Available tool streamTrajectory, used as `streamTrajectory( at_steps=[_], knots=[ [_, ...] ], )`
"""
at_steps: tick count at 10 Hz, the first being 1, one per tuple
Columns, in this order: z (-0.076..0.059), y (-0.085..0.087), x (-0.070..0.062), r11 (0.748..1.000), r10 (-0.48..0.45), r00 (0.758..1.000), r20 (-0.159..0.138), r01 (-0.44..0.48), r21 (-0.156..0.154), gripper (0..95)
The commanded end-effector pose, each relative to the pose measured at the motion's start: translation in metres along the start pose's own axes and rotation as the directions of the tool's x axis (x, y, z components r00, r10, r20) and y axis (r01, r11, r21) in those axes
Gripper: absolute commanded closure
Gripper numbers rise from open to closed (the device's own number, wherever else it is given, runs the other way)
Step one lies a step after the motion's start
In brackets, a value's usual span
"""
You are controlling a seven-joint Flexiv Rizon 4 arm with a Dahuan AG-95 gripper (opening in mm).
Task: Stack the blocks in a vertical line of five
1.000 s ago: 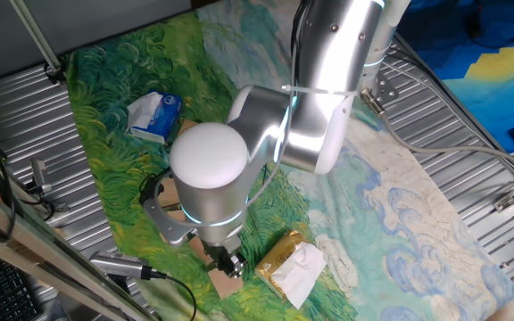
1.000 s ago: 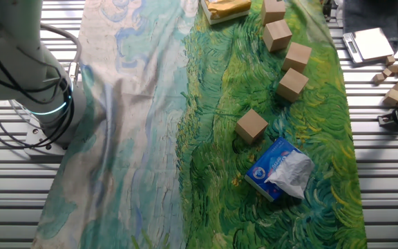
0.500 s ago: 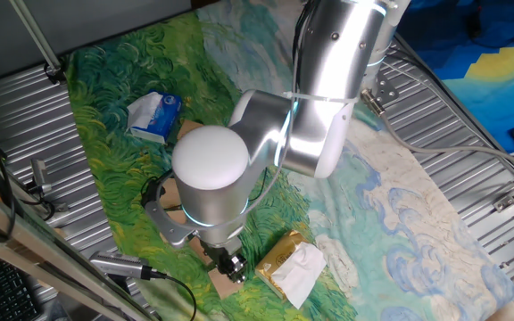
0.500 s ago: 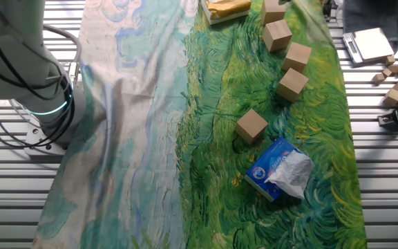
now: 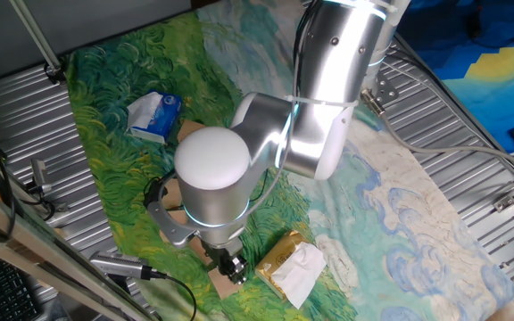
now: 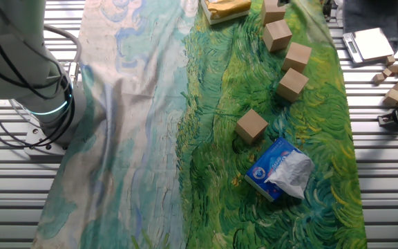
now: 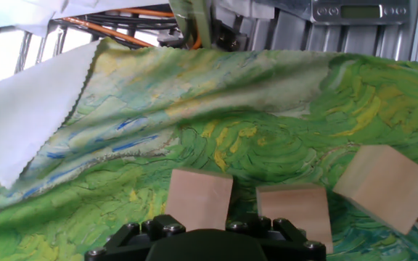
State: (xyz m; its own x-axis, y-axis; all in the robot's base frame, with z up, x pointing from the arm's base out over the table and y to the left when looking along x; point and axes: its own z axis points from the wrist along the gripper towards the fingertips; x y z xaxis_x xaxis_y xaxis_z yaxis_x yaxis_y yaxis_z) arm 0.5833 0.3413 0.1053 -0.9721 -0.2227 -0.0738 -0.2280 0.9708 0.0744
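Five blocks (image 6: 252, 126) are seen loose on the green cloth (image 6: 220, 138) in the other fixed view, none stacked; four lie in a line, one apart beside the blue-and-white packet (image 6: 279, 169). They are judged light, rigid and smooth, best taken across opposite flat faces. The hand view alone shows three close below the gripper (image 5: 231, 265), whose state cannot be told.
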Motion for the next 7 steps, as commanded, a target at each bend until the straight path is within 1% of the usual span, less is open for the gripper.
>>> streamTrajectory(
  at_steps=[1, 2, 3, 4, 5, 6, 7],
  knots=[
    [-0.0008, 0.0001, 0.0001, 1.000, -0.001, 1.000, -0.001, 0.001, -0.002, 38.0],
    [-0.0007, 0.0002, 0.0001, 1.000, -0.004, 1.000, -0.001, 0.004, -0.001, 38.0],
    [-0.0007, 0.0002, 0.0001, 1.000, -0.010, 1.000, -0.008, 0.010, 0.015, 38.0],
    [-0.0007, 0.0002, 0.0001, 1.000, -0.020, 1.000, -0.010, 0.020, 0.022, 38.0],
    [-0.0007, 0.0002, 0.0001, 0.999, -0.034, 0.999, -0.004, 0.034, 0.024, 38.0],
    [-0.0007, 0.0002, 0.0001, 0.999, -0.035, 0.999, 0.003, 0.035, 0.011, 38.0],
    [-0.0007, 0.0002, 0.0001, 0.999, -0.038, 0.999, -0.008, 0.038, 0.012, 38.0]
  ],
)
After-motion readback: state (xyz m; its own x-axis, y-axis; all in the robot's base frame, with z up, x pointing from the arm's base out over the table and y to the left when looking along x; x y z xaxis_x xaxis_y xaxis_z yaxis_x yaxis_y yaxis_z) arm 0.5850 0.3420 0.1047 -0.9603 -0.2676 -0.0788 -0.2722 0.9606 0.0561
